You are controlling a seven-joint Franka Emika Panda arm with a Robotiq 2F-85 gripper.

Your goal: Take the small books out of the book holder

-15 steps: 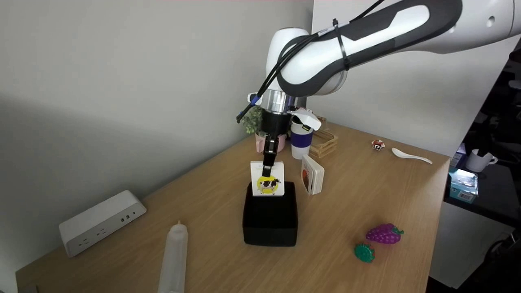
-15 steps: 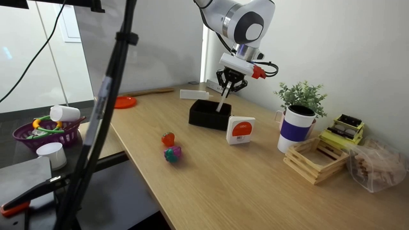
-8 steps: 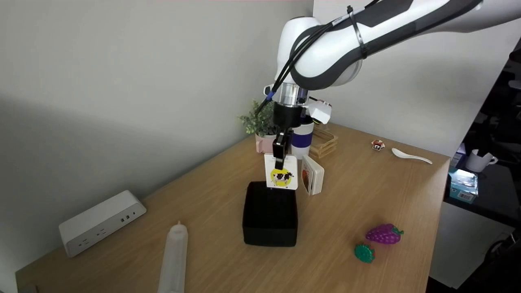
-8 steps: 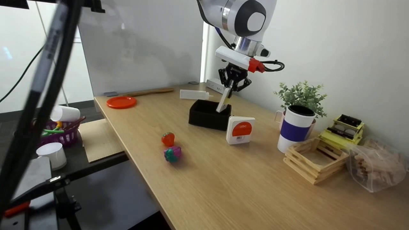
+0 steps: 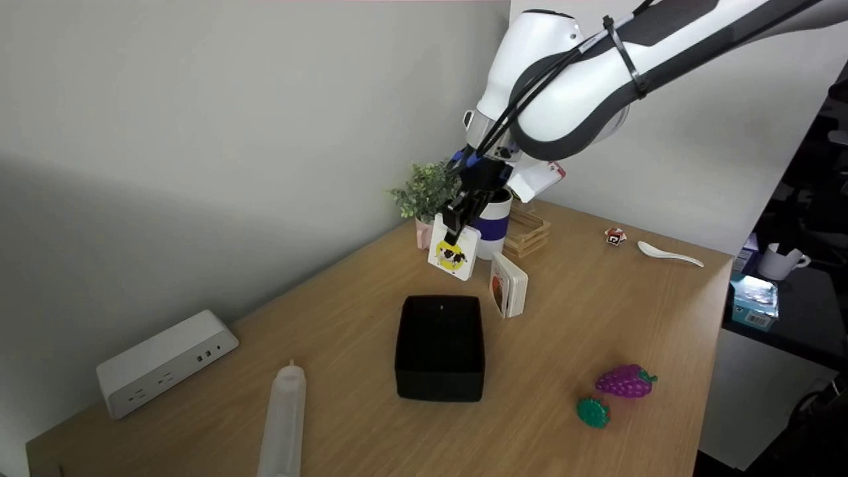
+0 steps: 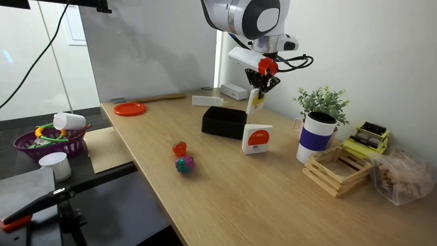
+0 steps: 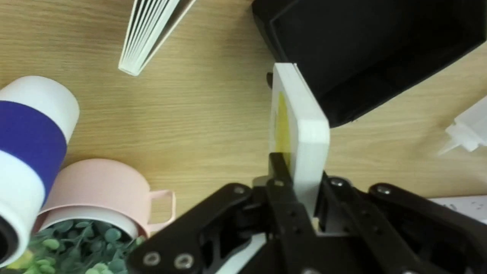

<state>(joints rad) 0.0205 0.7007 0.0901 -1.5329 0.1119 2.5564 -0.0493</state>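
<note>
With jaws closed on both covers of the cow book, tilted in the air just outside the holder, near the abc book standing on the table, expect light, stiff, probably slick board, best pinched squarely across its flat faces.

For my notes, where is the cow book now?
In an exterior view, the end effector holds the cow book beyond the black holder, left of the standing book.
</note>
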